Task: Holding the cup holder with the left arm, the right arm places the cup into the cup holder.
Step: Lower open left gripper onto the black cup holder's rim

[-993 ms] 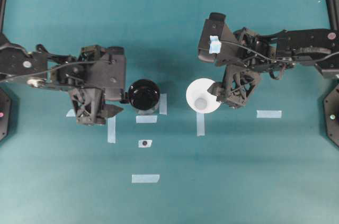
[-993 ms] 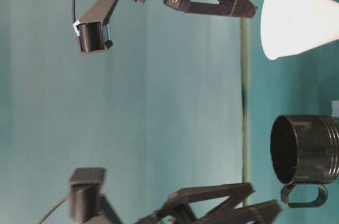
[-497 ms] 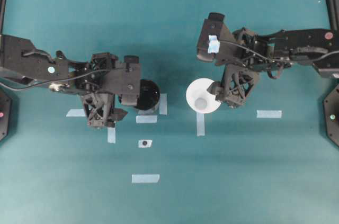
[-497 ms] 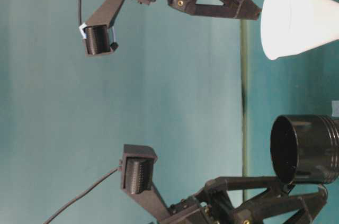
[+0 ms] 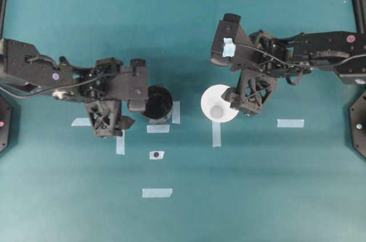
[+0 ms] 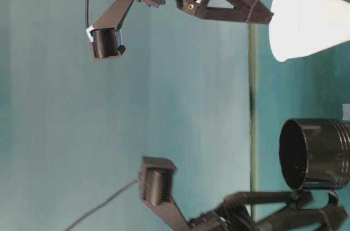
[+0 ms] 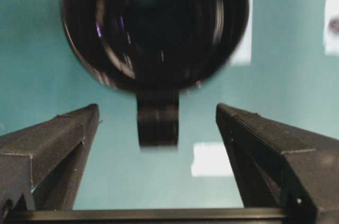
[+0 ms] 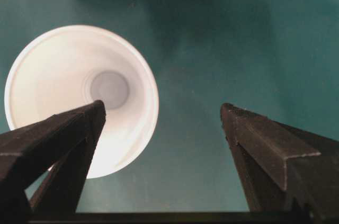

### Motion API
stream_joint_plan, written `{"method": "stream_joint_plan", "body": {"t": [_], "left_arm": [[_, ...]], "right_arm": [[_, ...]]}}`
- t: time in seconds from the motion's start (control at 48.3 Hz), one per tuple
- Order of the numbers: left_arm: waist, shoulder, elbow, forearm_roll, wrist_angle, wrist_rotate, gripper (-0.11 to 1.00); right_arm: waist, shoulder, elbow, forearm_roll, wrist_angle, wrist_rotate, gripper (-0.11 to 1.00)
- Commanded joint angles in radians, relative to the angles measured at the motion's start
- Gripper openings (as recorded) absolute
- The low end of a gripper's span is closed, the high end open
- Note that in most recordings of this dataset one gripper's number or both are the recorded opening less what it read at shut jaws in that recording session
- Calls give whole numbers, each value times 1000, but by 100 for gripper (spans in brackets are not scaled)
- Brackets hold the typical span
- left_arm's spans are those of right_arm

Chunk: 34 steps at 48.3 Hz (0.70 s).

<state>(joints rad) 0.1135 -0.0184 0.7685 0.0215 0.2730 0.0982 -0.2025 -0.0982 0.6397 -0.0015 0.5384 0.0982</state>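
The glossy black cup holder (image 5: 159, 103) stands upright left of centre, its stubby handle (image 7: 157, 123) pointing at my left gripper (image 5: 131, 108). That gripper is open, and in the left wrist view (image 7: 157, 110) the handle lies in the gap between the two fingers without touching either. The white cup (image 5: 218, 110) stands rim up to the right of the holder. My right gripper (image 5: 247, 103), on the arm with blue tape (image 5: 230, 48), is open at the cup's right side. In the right wrist view (image 8: 163, 108) one finger overlaps the cup (image 8: 63, 75) rim and the other is over bare table.
Pale tape strips lie on the teal table (image 5: 183, 213): one below the holder (image 5: 158, 129), one below the cup (image 5: 216, 133), one at right (image 5: 290, 123), one nearer the front (image 5: 157, 193). A small marker with a dark dot (image 5: 155, 154) sits between them.
My left arm has swung right and lowered towards the holder, bringing its open fingers round the handle. The right gripper has edged slightly closer to the cup. Neither object has moved.
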Motion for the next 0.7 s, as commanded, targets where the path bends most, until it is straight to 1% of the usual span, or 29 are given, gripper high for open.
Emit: {"method": "stream_joint_plan", "body": {"t": [0.0, 0.083, 0.683], "left_arm": [[2, -28, 0, 5, -29, -2, 96], [5, -23, -2, 5, -44, -3, 96], [26, -23, -12, 5, -48, -3, 96]], "right_arm": [[-3, -11, -8, 2, -11, 6, 99], [-5, -11, -8, 2, -14, 6, 99], [-5, -9, 6, 2, -18, 8, 99]]}}
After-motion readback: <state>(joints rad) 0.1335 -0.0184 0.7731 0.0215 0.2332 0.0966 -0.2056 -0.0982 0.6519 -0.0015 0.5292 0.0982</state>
